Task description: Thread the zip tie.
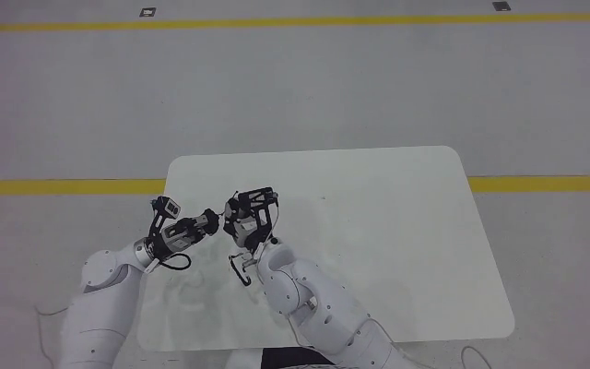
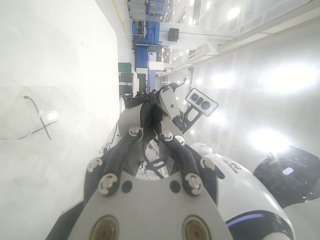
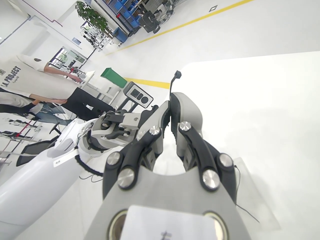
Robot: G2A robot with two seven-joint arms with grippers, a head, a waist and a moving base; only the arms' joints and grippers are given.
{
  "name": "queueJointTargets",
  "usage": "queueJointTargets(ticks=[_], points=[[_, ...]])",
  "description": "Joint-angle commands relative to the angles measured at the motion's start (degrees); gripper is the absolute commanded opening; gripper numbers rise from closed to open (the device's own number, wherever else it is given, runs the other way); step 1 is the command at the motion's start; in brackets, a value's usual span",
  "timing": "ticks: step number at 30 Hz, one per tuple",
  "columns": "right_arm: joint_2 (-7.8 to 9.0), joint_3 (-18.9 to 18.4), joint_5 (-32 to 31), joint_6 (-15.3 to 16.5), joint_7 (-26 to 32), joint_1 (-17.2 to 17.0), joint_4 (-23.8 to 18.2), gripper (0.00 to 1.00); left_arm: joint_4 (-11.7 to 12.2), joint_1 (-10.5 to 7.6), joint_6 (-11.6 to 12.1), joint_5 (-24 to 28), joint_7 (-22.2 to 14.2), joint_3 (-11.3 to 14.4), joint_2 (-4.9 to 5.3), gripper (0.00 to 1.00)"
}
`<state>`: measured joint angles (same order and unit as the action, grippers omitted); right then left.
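A thin black zip tie (image 3: 171, 93) is pinched in my right gripper (image 3: 170, 112), which is shut on its strap. The tie's square head (image 3: 178, 74) sticks up past the fingertips. My left gripper (image 2: 148, 101) is closed tip to tip against the right one, and a thin black strand (image 2: 147, 131) runs back between its fingers. In the top view the left gripper (image 1: 210, 223) and right gripper (image 1: 238, 221) meet above the table's far-left part.
On the white table (image 1: 387, 240) lies a clear plastic tray (image 2: 15, 116) holding spare black zip ties (image 2: 42, 124); its edge (image 3: 260, 201) lies just under the right wrist. The table's far corner (image 2: 110, 26) lies beyond.
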<state>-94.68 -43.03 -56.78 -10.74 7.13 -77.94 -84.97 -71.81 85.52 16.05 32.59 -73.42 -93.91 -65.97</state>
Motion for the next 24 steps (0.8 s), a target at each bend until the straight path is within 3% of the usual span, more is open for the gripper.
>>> queueJointTargets(ticks=[1,23,24], points=[[-0.04,0.11,0.07,0.09,0.36,0.10,0.34,0.00,0.00,0.00,0.00,0.00,0.00,0.00,0.00,0.00],[-0.87,1.24,1.59,0.39,0.13,1.36,3.16,0.00,0.00,0.00,0.00,0.00,0.00,0.00,0.00,0.00],[-0.87,1.21,1.39,-0.01,-0.03,1.28,3.06,0.46,0.00,0.00,0.00,0.00,0.00,0.00,0.00,0.00]])
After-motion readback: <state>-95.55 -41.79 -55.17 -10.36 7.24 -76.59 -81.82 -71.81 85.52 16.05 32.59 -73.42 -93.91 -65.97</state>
